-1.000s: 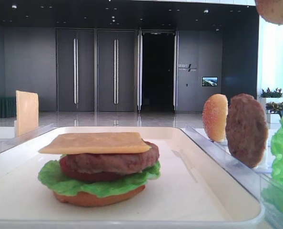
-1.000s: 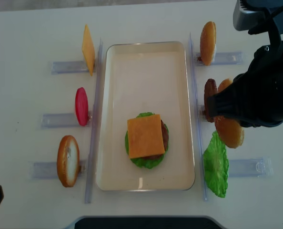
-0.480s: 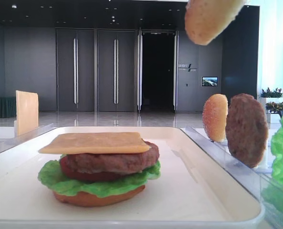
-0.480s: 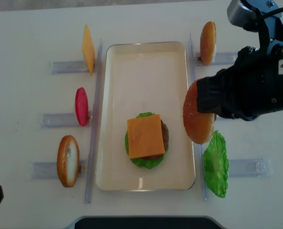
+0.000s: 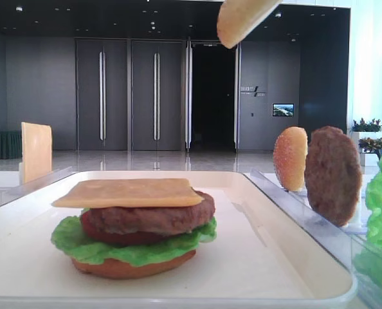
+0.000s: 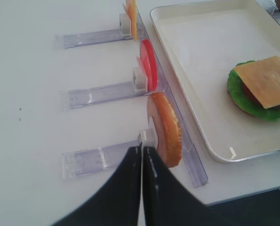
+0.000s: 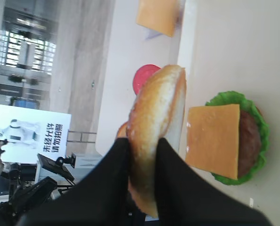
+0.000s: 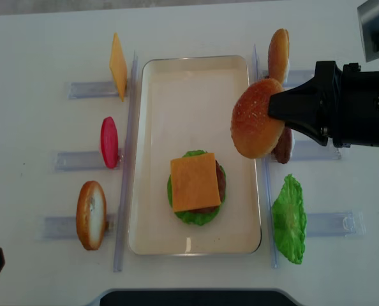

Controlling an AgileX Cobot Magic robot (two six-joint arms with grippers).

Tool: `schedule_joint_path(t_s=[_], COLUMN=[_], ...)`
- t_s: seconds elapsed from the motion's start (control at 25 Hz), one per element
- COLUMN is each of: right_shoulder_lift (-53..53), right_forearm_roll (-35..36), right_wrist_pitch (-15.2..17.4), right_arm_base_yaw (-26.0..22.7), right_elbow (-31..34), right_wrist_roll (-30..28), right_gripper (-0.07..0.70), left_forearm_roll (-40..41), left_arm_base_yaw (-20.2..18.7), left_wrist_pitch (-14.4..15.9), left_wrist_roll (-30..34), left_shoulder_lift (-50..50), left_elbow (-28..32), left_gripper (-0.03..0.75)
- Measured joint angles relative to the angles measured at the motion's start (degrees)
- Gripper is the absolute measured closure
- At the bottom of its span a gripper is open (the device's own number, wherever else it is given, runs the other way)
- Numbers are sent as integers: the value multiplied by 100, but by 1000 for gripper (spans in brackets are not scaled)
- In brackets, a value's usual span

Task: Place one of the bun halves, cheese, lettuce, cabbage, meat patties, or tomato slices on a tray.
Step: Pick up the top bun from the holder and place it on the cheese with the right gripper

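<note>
My right gripper point(image 7: 144, 141) is shut on a sesame-seeded bun top point(image 8: 256, 126), its black fingers point(image 7: 170, 155) pinching the rim. The bun hangs in the air over the right rim of the cream tray point(image 8: 196, 76), dome up in the overhead view. In the low front view it shows at the top point(image 5: 242, 19). On the tray sits a stack: cheese point(image 8: 194, 182) on a meat patty point(image 5: 152, 217), tomato and lettuce point(image 5: 139, 251) over a bun bottom. My left gripper point(image 6: 142, 149) is shut and empty, beside an orange-brown bun point(image 6: 167, 129) on its stand.
Clear stands flank the tray. On the left stand a cheese slice point(image 8: 118, 65), a tomato slice point(image 8: 109, 141) and a bun point(image 8: 91, 214). On the right are another bun point(image 8: 278, 54), a patty point(image 8: 283, 148) partly behind the held bun, and lettuce point(image 8: 289, 220).
My right gripper has carried the bun top leftward from the right-hand stands to above the tray's right rim, turning its dome upward. The left gripper has not moved.
</note>
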Motion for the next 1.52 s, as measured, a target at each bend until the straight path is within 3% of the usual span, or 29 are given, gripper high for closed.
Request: schedule_joint_path(t_s=[0.24,0.44,0.64,0.76,0.92,1.52], right_shoulder_lift=[0,0,234,517,932,1981], right_forearm_roll=[895,859,761,1006,1559,1695], right_wrist_pitch=[-99,-176,-453,-745,-875,-496], right_arm_base_yaw=[216,679,1369,1655,1849,1887], right_elbow=[264,288,295,295,295,-19], right_wrist_roll=[-1192,-1314,-1235,-1530,-2162,-2421], right_gripper=[486,486,486,486,486,486], left_forearm_roll=[0,0,0,0,0,0], left_arm_base_yaw=[0,0,0,0,0,0], left_wrist_pitch=[0,0,0,0,0,0], left_wrist_roll=[0,0,0,0,0,0], left_shoulder_lift=[0,0,0,0,0,0], left_elbow=[0,0,0,0,0,0], left_gripper=[716,716,716,716,716,716])
